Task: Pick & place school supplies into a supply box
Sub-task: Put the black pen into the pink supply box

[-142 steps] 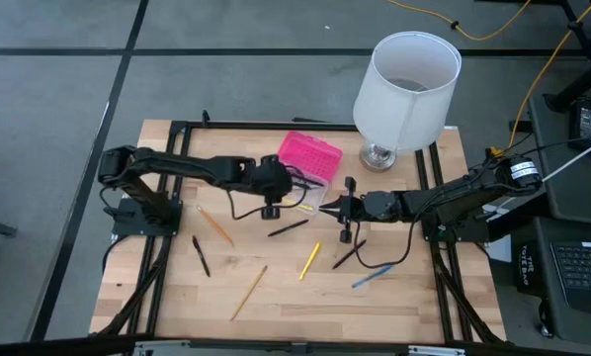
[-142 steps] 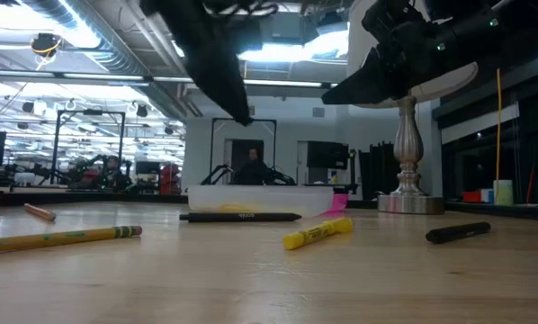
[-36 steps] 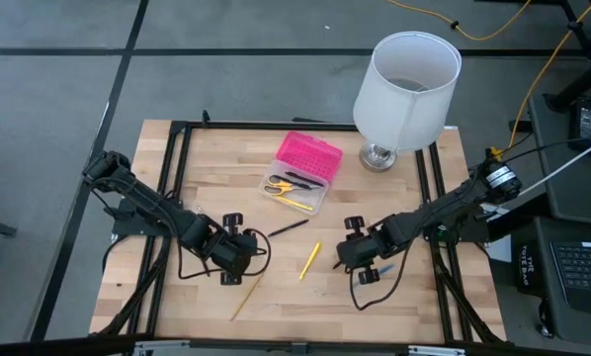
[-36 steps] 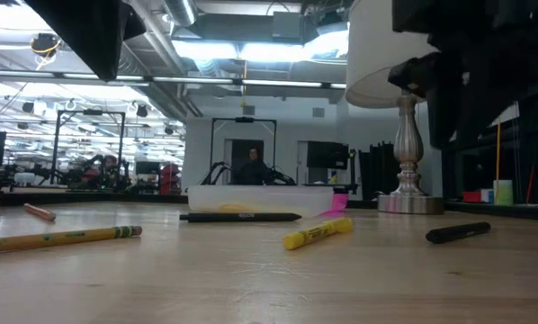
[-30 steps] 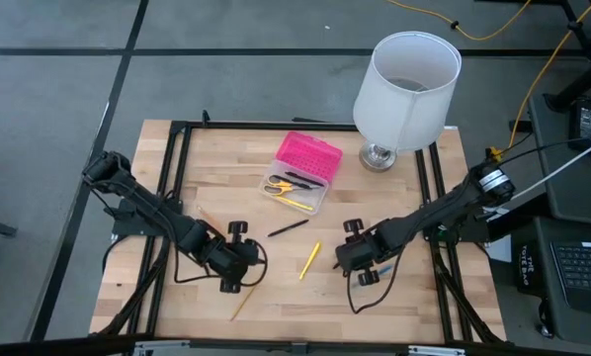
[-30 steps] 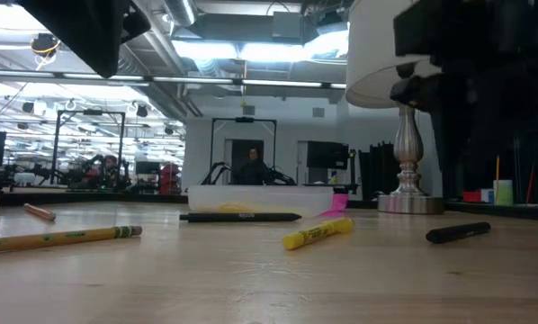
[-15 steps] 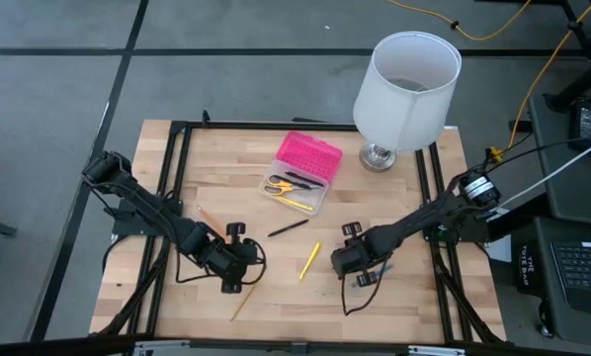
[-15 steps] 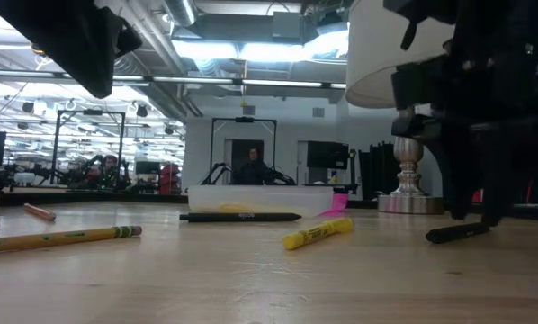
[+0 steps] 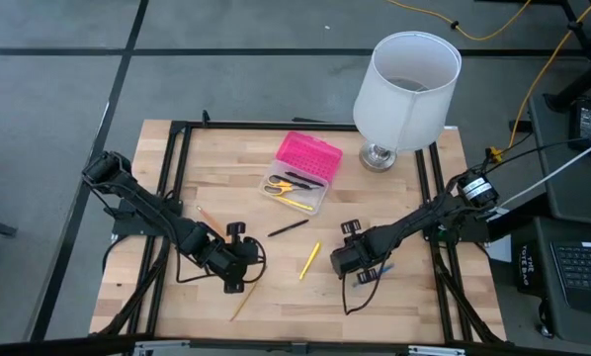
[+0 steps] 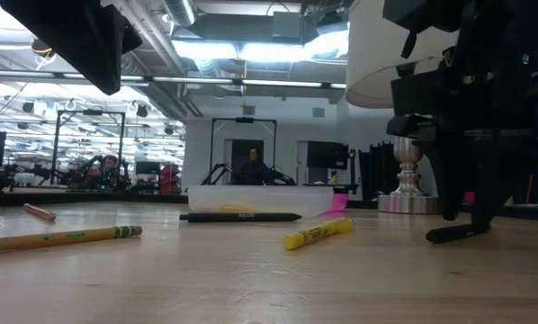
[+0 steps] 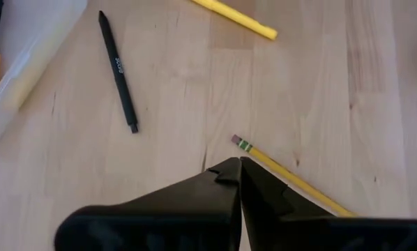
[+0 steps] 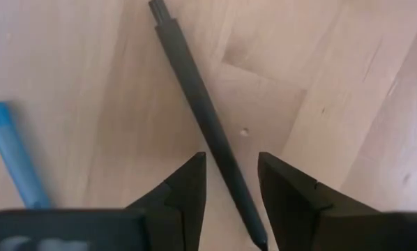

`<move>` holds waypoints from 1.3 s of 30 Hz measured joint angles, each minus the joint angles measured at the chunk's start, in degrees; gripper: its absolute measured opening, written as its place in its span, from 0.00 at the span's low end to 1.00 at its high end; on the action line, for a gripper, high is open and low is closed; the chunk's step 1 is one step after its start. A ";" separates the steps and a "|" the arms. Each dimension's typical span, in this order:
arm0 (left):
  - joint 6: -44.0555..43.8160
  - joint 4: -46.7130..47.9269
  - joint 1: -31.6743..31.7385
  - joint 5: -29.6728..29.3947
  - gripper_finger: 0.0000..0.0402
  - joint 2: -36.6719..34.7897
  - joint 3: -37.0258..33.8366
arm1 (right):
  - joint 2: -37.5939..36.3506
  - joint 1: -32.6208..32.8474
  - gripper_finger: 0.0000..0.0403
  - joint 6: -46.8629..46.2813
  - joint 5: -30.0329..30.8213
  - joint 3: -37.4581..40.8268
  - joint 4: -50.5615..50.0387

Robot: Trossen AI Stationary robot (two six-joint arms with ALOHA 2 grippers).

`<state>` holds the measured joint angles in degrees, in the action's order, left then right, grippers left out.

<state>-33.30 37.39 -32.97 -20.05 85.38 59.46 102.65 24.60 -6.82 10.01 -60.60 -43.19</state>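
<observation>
The pale wooden bench [image 9: 394,307] carries a tall white lamp [image 9: 406,77] at its far edge. Just beside the lamp lies the supply box [image 9: 308,158], a small plastic case with a bright pink textured half and a clear half that already holds the yellow-handled scissors [image 9: 281,185].

The left pincer [image 11: 238,166] hovers low over the near-left part of the bench with its fingers pressed together, empty, directly above the eraser end of a long yellow pencil [image 11: 292,178]. A slim black pen [image 11: 118,72] lies between it and the box, and a short yellow marker [image 11: 233,17] between the two pincers.

The right pincer [image 12: 231,180] is down at the bench with its fingers apart, straddling a thin dark pen [image 12: 201,122]; a blue pen [image 12: 12,155] lies just beside it.

The step in hand looks like the right arm's grasp of the dark pen. To do it well, the fingers should settle evenly on either side, close squarely across the barrel and not along it, then lift straight so the blue pen is not nudged.
</observation>
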 joint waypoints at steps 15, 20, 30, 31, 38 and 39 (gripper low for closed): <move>-0.45 -0.37 0.00 -0.46 0.01 0.00 0.00 | 0.00 0.00 0.33 -0.44 -2.50 0.69 1.88; -0.54 -0.37 0.00 -0.48 0.01 0.00 0.00 | -0.52 -0.04 0.33 -0.34 -3.89 5.14 7.33; -0.50 -0.39 0.00 -1.50 0.01 0.00 0.00 | -0.81 -0.04 0.28 -2.06 -5.17 7.19 9.41; -0.50 -0.39 0.00 -1.68 0.01 0.00 0.00 | -0.71 -0.07 0.26 -2.04 -5.41 7.02 9.28; -0.54 -0.39 0.00 -1.84 0.01 0.00 0.00 | -0.68 -0.07 0.07 -1.80 -5.76 6.93 9.41; -0.51 -0.42 0.00 -1.85 0.01 0.00 0.00 | -0.68 -0.07 0.07 -1.74 -5.89 6.93 9.41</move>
<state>-33.81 36.97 -32.97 -21.90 85.38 59.46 101.97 24.53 -8.56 4.12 -53.67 -33.78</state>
